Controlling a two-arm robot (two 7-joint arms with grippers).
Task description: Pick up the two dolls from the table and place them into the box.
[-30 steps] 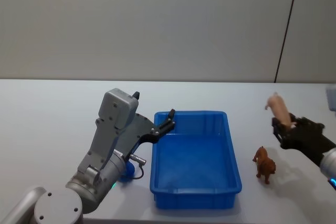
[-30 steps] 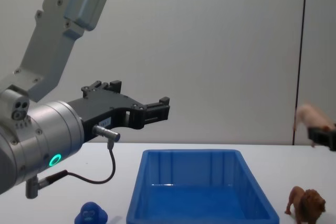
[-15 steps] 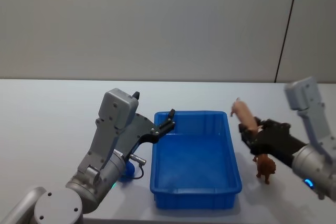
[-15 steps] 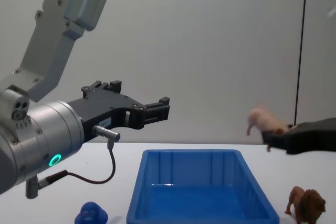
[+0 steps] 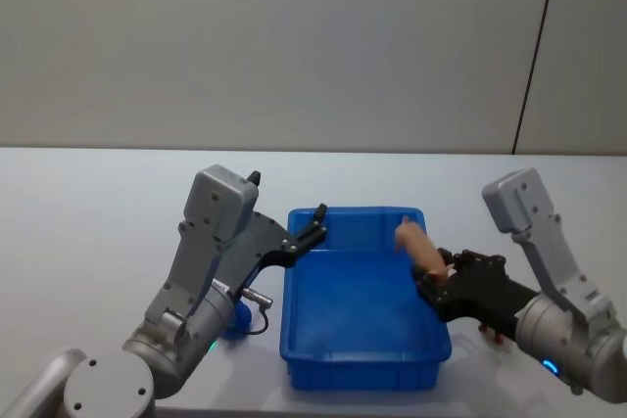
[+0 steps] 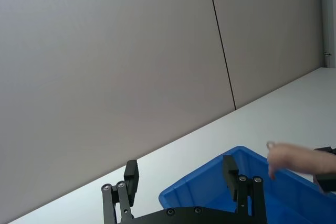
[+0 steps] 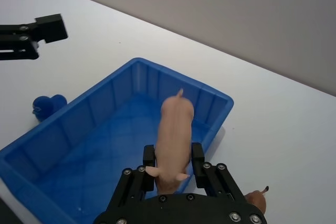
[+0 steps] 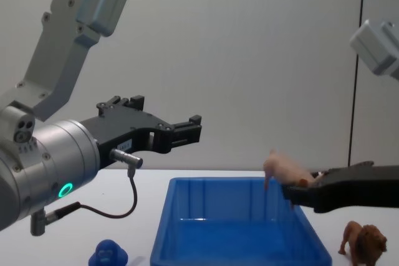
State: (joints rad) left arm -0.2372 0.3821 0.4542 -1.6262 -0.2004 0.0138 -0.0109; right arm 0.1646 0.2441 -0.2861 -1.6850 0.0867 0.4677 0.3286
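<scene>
1. One toy is on the move: the pig [image 5: 416,242], clenched in the right jaws, hangs above the box [image 5: 362,374], over its right half and short of the far wall. In the right wrist view the fingers [image 7: 197,156] press on both its flanks.
2. A second ago the pig was held well out to the right, beyond the lion. Half a second ago it had reached the box's right rim, and now it has crossed that rim. Going by the chest view, it also rides lower than before.
3. With that sweep the right arm [image 5: 549,242] has come across the lion and covers most of it in the head view. The chest view shows the lion [image 8: 365,244] standing on the tabletop [image 5: 98,222] just right of the box, unmoved.
4. Left jaws are released and empty, held above the box's left rim toward its far corner, and they have not shifted. The ape [image 8: 107,255] sits on the tabletop left of the box, below that arm, also unmoved.
5. My reading is that the carry is all but over. The pig is inside the rim line, so letting go should land it in the box, and the lion and ape still wait on the tabletop
</scene>
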